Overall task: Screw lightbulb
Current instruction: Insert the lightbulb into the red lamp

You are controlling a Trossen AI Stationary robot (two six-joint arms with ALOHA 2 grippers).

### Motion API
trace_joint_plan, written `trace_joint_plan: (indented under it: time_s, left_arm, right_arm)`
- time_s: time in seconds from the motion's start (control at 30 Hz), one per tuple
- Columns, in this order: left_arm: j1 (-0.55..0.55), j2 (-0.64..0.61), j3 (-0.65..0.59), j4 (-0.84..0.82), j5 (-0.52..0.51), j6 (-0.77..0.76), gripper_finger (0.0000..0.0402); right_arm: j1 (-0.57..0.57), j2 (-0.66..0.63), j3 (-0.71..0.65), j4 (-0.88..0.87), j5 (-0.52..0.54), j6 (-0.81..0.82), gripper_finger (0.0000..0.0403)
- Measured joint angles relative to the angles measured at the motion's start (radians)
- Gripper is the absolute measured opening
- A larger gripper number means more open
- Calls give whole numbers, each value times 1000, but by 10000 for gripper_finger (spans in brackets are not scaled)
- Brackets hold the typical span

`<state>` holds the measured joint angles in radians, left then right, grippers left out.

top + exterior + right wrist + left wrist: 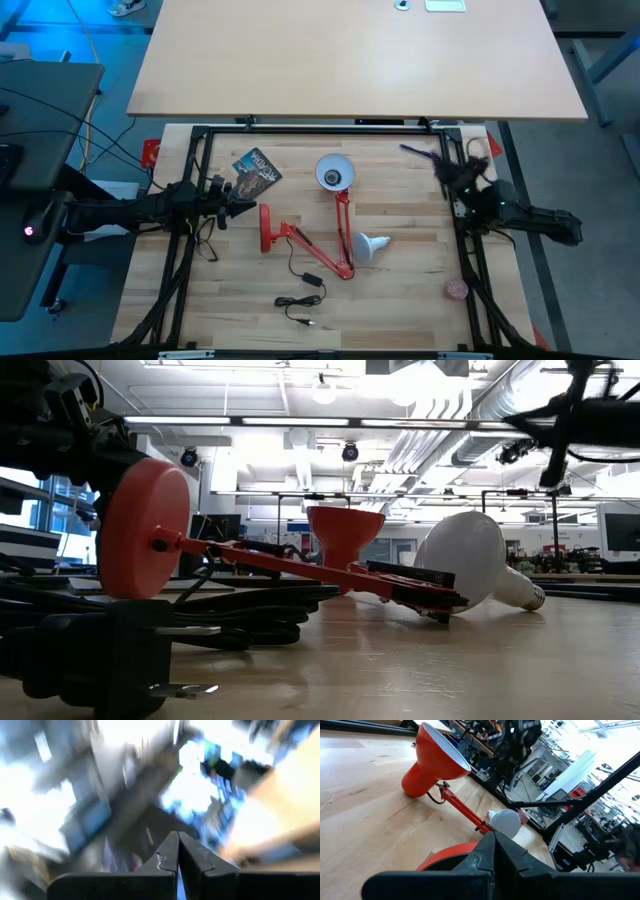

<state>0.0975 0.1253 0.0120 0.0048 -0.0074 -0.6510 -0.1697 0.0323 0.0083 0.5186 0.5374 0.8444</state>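
High view: the bulb (371, 245) lies at five o'clock from the shade (335, 172), beside the lamp arm. Judged light, smooth, fragile; best gripped gently round the dome. Left tool (237, 201) is closed, empty; right tool (442, 160) is closed on a thin dark pen.

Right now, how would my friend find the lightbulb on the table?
Start at the red desk lamp lying across the middle of the wooden table. The lightbulb lies on its side by the lamp's arm. It's plain white and loose, unlike the lamp's round shade.
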Motion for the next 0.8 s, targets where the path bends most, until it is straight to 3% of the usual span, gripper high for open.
trace_joint_plan:
  time_s: [0.07,0.2,0.3,0.53,0.7,0.8]
  left_arm:
    - [0,0,0,0,0,0,1]
    - [0,0,0,0,0,0,1]
    - [0,0,0,0,0,0,1]
    - [0,0,0,0,0,0,1]
    - [0,0,0,0,0,0,1]
    - [0,0,0,0,0,0,1]
  right_arm:
    - [-18,35,14,79,-21,5,0]
    - [-42,165,146,0,-359,-12,0]
    - [-45,302,278,-70,-485,-35,0]
    - [-45,514,561,-75,-470,-125,0]
    - [-45,610,710,-90,-335,-262,0]
    - [-45,676,789,-169,-326,-408,0]
